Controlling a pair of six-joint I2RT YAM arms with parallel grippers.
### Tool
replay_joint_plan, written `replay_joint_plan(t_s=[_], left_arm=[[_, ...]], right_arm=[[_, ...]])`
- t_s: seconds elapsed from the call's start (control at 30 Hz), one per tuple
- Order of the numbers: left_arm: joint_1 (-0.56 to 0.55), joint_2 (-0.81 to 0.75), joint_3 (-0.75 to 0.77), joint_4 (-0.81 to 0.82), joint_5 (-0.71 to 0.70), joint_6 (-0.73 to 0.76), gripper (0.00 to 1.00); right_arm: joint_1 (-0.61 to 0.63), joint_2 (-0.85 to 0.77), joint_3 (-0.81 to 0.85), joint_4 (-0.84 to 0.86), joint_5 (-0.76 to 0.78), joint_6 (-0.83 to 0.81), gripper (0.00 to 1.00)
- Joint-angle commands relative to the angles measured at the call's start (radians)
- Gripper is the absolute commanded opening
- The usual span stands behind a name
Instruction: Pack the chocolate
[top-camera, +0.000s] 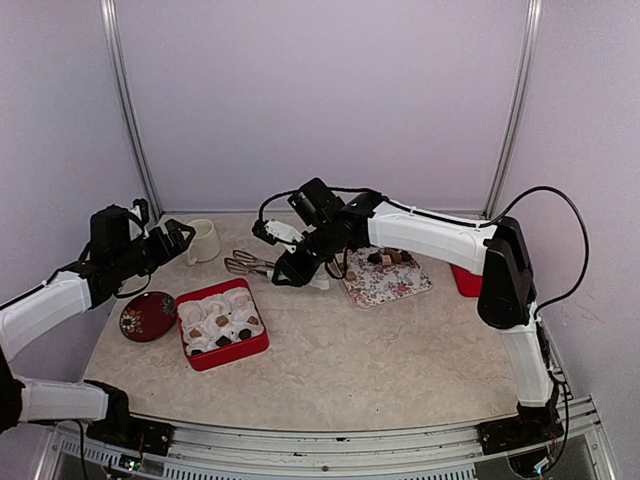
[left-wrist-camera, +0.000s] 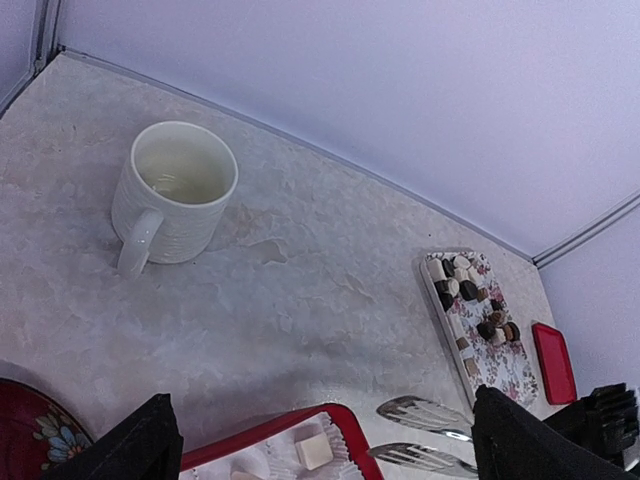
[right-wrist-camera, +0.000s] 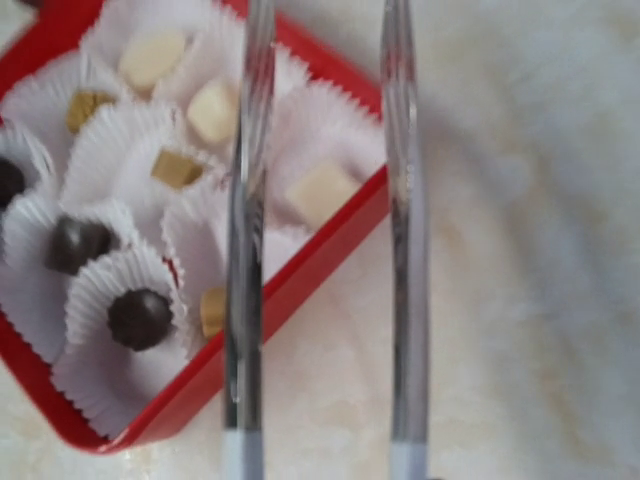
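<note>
Several chocolate pieces (right-wrist-camera: 139, 318), dark, tan and cream, sit in white paper cups (right-wrist-camera: 100, 290) inside the red tin (right-wrist-camera: 300, 270); they are round or squarish with no clear long axis, and more lie in a line along one edge of the floral tray (top-camera: 400, 285). Right gripper (top-camera: 297, 265) pinches the handle end of metal tongs (right-wrist-camera: 247, 200), whose two arms stand apart with nothing between them, one above the tin's corner, the other above the table (top-camera: 400, 370). Left gripper (top-camera: 175, 240) hangs near the mug (left-wrist-camera: 175, 190), fingers (left-wrist-camera: 130, 445) spread wide, holding and touching nothing
</note>
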Motion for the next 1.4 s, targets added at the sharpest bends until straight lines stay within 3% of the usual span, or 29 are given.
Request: replay_joint_plan(t_s=[0.0, 0.7, 1.07, 1.37], left_arm=[[0.005, -0.026, 0.005, 0.005, 0.01, 0.009, 0.99], [-0.01, -0.028, 0.044, -0.022, -0.007, 0.008, 0.99], [-0.034, -0.01, 0.054, -0.017, -0.022, -0.003, 0.99], [-0.052, 0.012, 0.064, -0.011, -0.037, -0.009, 0.99]], right_arm=[[-0.06, -0.179, -0.105, 0.131, -0.008, 0.049, 0.37], [-0.34, -0.793, -1.04, 0.421, 0.061, 0.226, 0.37], [-0.389, -0.892, -1.283, 0.526, 0.065, 0.294, 0.38], [-0.392, -0.855, -1.408, 0.654, 0.085, 0.328, 0.41]])
